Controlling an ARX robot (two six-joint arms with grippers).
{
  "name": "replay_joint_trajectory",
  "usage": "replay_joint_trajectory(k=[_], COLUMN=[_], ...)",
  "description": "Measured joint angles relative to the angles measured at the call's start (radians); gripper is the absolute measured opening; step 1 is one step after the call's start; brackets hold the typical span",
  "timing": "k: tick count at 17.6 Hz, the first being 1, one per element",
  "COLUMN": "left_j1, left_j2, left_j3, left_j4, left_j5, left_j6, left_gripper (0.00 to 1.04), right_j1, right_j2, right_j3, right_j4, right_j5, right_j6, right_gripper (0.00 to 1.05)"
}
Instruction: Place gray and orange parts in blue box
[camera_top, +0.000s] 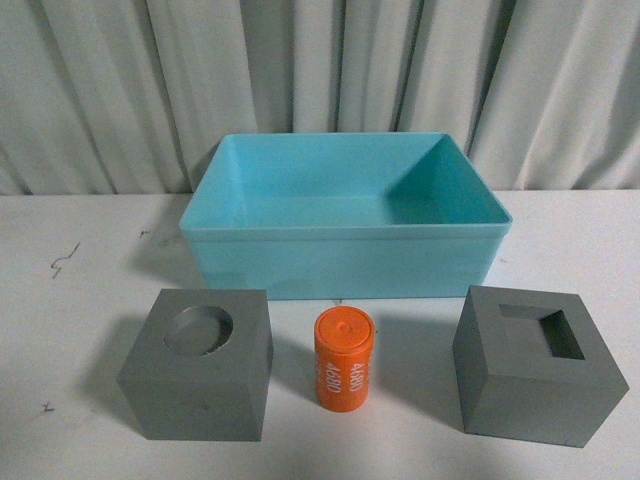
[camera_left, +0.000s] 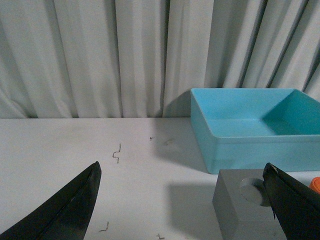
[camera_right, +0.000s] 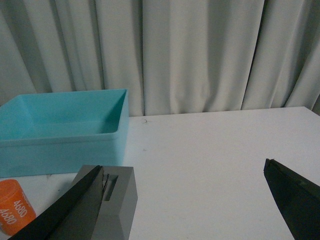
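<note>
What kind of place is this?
Likely a staged robot test setup: white table, curtain backdrop, and a blue box with a round-recess cube, orange cylinder and square-hole cube lined up before it.

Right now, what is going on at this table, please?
Nothing is being handled yet. The gray cube with a round recess, the orange cylinder and the gray cube with a square hole stand in a row on the white table, in front of the empty blue box. The left gripper and right gripper have their jaws open and hold nothing.
</note>
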Motion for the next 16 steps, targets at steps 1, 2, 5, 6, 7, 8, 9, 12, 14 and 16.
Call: replay_joint_trajectory(k=[1,2,5,6,7,8,9,12,14,16], left_j1=[0.000,0.000,0.000,0.000,0.000,0.000,0.000,0.000,0.000,0.000], left_j2=[0.000,0.000,0.000,0.000,0.000,0.000,0.000,0.000,0.000,0.000], left_j3=[0.000,0.000,0.000,0.000,0.000,0.000,0.000,0.000,0.000,0.000], left_j4=[0.000,0.000,0.000,0.000,0.000,0.000,0.000,0.000,0.000,0.000], left_j5=[0.000,0.000,0.000,0.000,0.000,0.000,0.000,0.000,0.000,0.000], left_j6=[0.000,0.000,0.000,0.000,0.000,0.000,0.000,0.000,0.000,0.000], left_gripper=[0.98,0.98,0.98,0.98,0.98,0.98,0.98,0.98,0.98,0.98], right_j1=[0.000,0.000,0.000,0.000,0.000,0.000,0.000,0.000,0.000,0.000], right_j2=[0.000,0.000,0.000,0.000,0.000,0.000,0.000,0.000,0.000,0.000], right_j3=[0.000,0.000,0.000,0.000,0.000,0.000,0.000,0.000,0.000,0.000], right_j4=[0.000,0.000,0.000,0.000,0.000,0.000,0.000,0.000,0.000,0.000], right_j5=[0.000,0.000,0.000,0.000,0.000,0.000,0.000,0.000,0.000,0.000], right_j6=[0.000,0.000,0.000,0.000,0.000,0.000,0.000,0.000,0.000,0.000], right_gripper=[0.98,0.98,0.98,0.98,0.98,0.98,0.98,0.98,0.98,0.98])
